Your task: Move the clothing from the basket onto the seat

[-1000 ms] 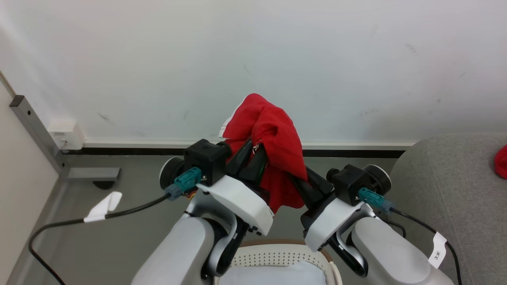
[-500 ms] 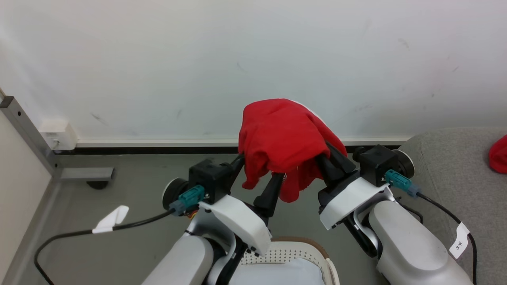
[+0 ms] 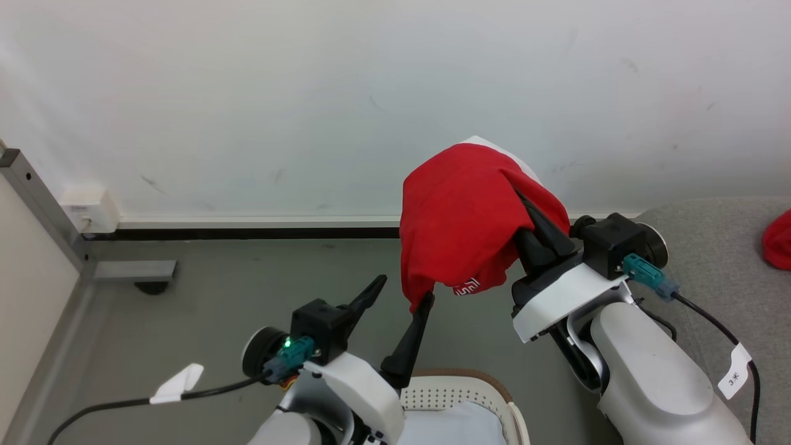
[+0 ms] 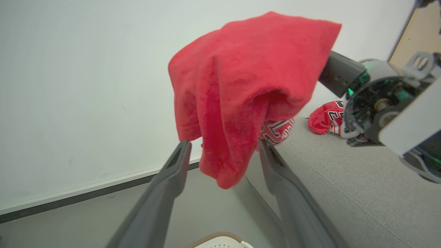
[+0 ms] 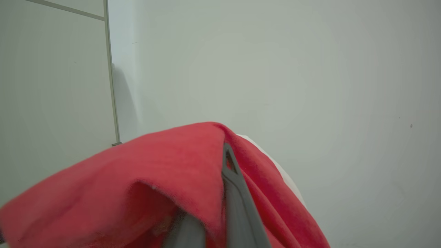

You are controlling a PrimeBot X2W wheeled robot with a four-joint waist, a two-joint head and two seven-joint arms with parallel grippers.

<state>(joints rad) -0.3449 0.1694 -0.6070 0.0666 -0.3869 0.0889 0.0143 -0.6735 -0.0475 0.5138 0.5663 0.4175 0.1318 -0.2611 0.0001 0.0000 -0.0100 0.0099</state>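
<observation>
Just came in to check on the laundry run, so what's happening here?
The robot's right tool holds a red garment up in front of the wall, beside the grey seat. The left tool is open, with its fingers spread under the hanging cloth, near the basket. Another red garment already lies on the seat.

Open floor [image 3: 204,290] lies left; the wall [image 3: 247,93] blocks the far side. Right, the seat [image 3: 710,259] has bare surface, a red jersey [image 3: 780,242] lying farther right. The basket [image 3: 432,395] stands near.
</observation>
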